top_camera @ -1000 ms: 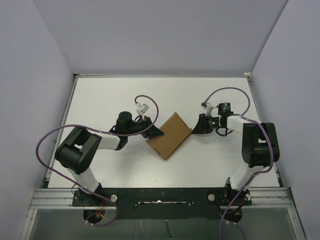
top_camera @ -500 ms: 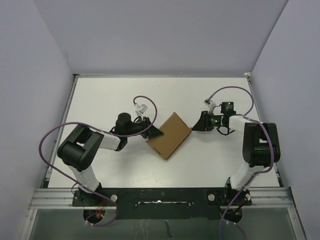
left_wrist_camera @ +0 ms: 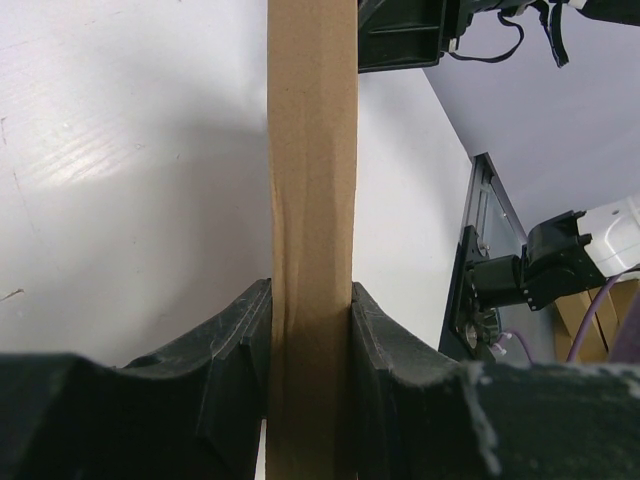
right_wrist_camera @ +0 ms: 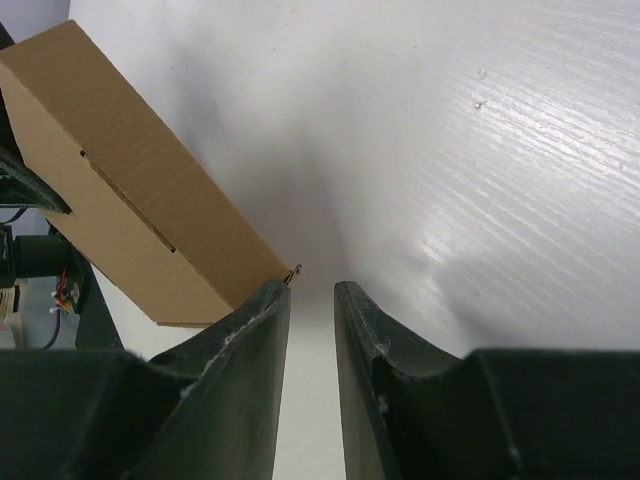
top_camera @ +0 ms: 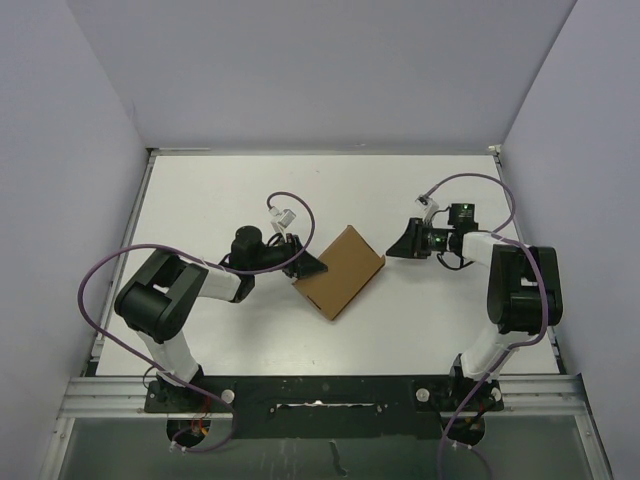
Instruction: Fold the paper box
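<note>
The paper box (top_camera: 340, 270) is a folded, flat brown cardboard mailer held cornerwise above the table's middle. My left gripper (top_camera: 300, 268) is shut on its left edge. In the left wrist view the box (left_wrist_camera: 312, 200) runs up between both fingers (left_wrist_camera: 240, 340), which press on it from either side. My right gripper (top_camera: 393, 248) sits just right of the box's right corner, clear of it. In the right wrist view its jaws (right_wrist_camera: 310, 290) stand a narrow gap apart with only white table between them, and the box (right_wrist_camera: 130, 190) lies ahead to the left.
The white table (top_camera: 220, 190) is walled by pale panels at the back and sides. Purple cables (top_camera: 290, 205) loop over both arms. A metal rail (top_camera: 320, 395) runs along the near edge.
My right gripper has risen a little, just right of the box's right corner. The left gripper and the box have barely moved.
</note>
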